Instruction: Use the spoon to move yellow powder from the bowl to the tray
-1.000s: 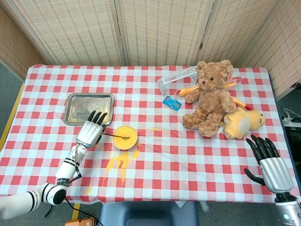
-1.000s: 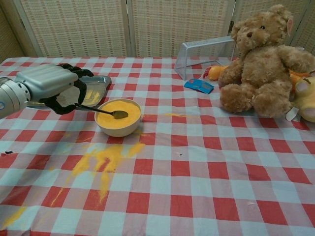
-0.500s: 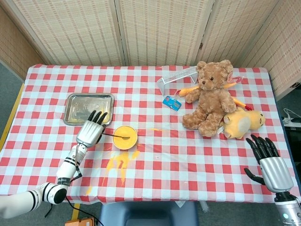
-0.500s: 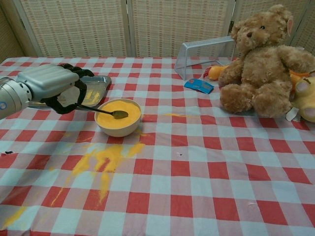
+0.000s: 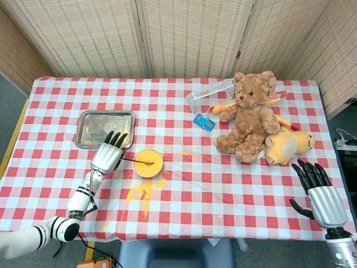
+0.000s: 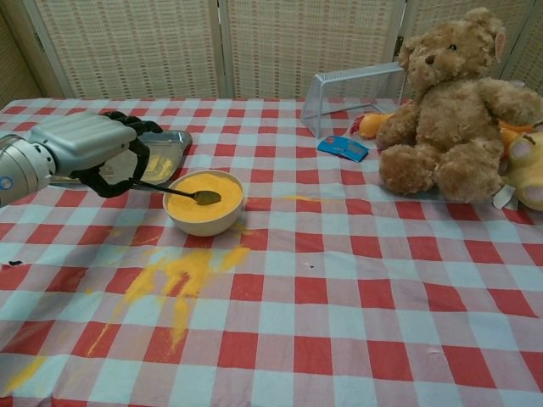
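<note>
A cream bowl (image 5: 148, 163) (image 6: 204, 203) full of yellow powder sits on the checked cloth. Left of it, my left hand (image 5: 107, 156) (image 6: 83, 147) pinches the handle of a spoon (image 5: 143, 162) (image 6: 180, 192), whose head rests over the powder in the bowl. The steel tray (image 5: 105, 128) (image 6: 163, 153) lies just behind the left hand, with a little yellow powder in it. My right hand (image 5: 316, 191) hovers open at the table's near right corner, far from the bowl, and appears only in the head view.
Spilled yellow powder (image 5: 141, 193) (image 6: 175, 280) streaks the cloth in front of the bowl. A brown teddy bear (image 5: 249, 115) (image 6: 450, 110), a yellow plush toy (image 5: 287, 144), a clear rack (image 5: 211, 91) (image 6: 349, 91) and a blue packet (image 5: 203, 122) (image 6: 343, 148) stand at the back right.
</note>
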### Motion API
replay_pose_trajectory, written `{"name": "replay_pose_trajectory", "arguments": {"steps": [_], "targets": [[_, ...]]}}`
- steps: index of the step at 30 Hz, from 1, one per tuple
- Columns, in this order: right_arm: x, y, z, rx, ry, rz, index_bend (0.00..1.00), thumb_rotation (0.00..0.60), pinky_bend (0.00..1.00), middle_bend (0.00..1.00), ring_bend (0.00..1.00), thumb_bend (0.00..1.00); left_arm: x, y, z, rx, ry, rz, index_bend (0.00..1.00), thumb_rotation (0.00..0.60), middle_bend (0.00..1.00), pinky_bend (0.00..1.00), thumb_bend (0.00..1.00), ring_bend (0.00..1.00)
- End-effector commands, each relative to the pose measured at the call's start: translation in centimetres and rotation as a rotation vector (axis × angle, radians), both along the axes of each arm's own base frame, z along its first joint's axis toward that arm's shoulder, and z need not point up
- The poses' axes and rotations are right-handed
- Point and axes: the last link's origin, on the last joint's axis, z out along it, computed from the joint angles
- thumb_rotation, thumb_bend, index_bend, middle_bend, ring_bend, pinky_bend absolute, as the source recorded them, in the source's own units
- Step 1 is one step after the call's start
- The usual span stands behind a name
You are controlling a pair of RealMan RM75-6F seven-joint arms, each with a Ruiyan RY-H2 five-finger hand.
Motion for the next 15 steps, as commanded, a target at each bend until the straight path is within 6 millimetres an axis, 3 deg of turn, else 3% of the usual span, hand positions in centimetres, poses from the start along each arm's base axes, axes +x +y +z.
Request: {"name": "replay_pose_trajectory", "arguments": {"steps": [1, 15], "targets": [[-0.01, 0.01, 0.02, -0.001, 0.000, -0.001, 0.00, 0.600, 0.00, 0.00, 0.00, 0.15, -0.02, 0.02, -0.02, -0.001, 0.000, 0.001, 0.53, 0.600, 0.01, 0.03, 0.46, 0.00], [-0.07, -0.02, 0.02, -0.002, 0.002, -0.003, 0.00, 0.600, 0.00, 0.00, 0.00, 0.15, 0.00, 0.08, 0.00, 0.003, -0.007, -0.001, 0.58, 0.600, 0.03, 0.04, 0.47, 0.00]]}}
